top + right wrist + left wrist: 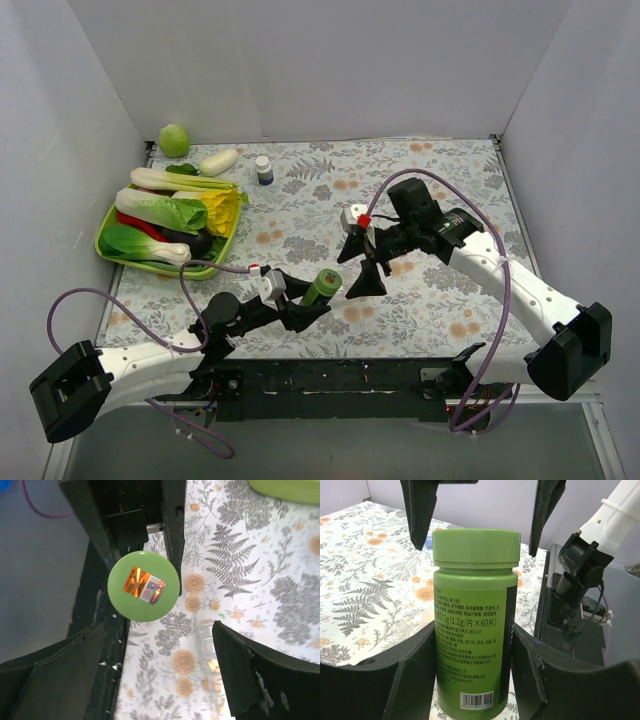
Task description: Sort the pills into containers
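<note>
Starting at the left, the tray (103, 243) of vegetables and the small blue bottle (264, 170) sit well apart from the work and look unlikely to interfere. Nearer the middle, the left pincer (310, 300) pinches the green bottle (322, 287) around its body and holds it tilted above the table (420, 180). A hard twist on the lid (476, 547) could spin the bottle in that grip or lever it out. The right pincer (358, 265) is spread wide, one finger on either side of the lid and touching neither. If it closes off-centre, it would probably shove the bottle rather than catch the lid. Beneath that pincer the pill strip (209, 650) lies on the table, and I cannot tell whether its compartments are open. If the lid comes off while the bottle leans, pills may scatter past the strip.
</note>
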Robot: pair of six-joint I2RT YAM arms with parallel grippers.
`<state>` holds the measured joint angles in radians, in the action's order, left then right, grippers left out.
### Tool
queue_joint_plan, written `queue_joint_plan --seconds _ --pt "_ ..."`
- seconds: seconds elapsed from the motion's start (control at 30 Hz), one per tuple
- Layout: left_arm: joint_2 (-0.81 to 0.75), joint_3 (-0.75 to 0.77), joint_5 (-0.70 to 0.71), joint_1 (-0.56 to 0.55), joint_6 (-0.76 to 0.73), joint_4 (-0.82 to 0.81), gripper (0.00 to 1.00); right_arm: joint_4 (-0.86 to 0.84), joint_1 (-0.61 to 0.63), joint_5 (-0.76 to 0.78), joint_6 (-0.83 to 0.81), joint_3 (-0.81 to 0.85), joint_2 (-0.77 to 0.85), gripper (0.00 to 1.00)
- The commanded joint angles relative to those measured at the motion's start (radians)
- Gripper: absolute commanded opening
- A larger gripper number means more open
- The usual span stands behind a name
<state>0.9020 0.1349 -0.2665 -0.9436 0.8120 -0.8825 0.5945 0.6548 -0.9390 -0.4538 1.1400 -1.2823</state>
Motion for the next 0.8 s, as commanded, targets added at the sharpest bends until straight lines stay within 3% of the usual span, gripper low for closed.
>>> queue_joint_plan --seconds 0.0,0.1,0.13,0.37,0.53,0.63,0.77 --pt "-0.048 0.000 -0.062 0.005 0.010 0.020 0.00 0.436 0.000 -0.084 -0.630 0.130 -0.009 0.96" --pt "-0.045 0.022 -0.133 0.005 0.010 0.069 0.00 0.521 0.000 -0.107 -0.996 0.100 0.007 0.97" --pt "-0.040 0.044 -0.157 0.005 0.007 0.106 0.00 0.493 0.000 -0.119 -1.023 0.086 0.026 0.97" --pt "-0.044 0.068 -0.208 0.005 0.016 0.166 0.00 0.531 0.069 -0.170 -1.054 0.152 -0.064 0.97" --pt "-0.017 0.075 -0.223 0.005 0.022 0.149 0.00 0.395 0.135 -0.106 -0.909 0.095 -0.039 0.94" --pt "0.005 0.078 -0.232 0.005 0.032 0.131 0.00 0.375 0.138 -0.103 -0.875 0.093 -0.046 0.89" --pt "0.006 0.072 -0.226 0.005 0.042 0.108 0.00 0.354 0.147 -0.089 -0.824 0.090 -0.046 0.75"
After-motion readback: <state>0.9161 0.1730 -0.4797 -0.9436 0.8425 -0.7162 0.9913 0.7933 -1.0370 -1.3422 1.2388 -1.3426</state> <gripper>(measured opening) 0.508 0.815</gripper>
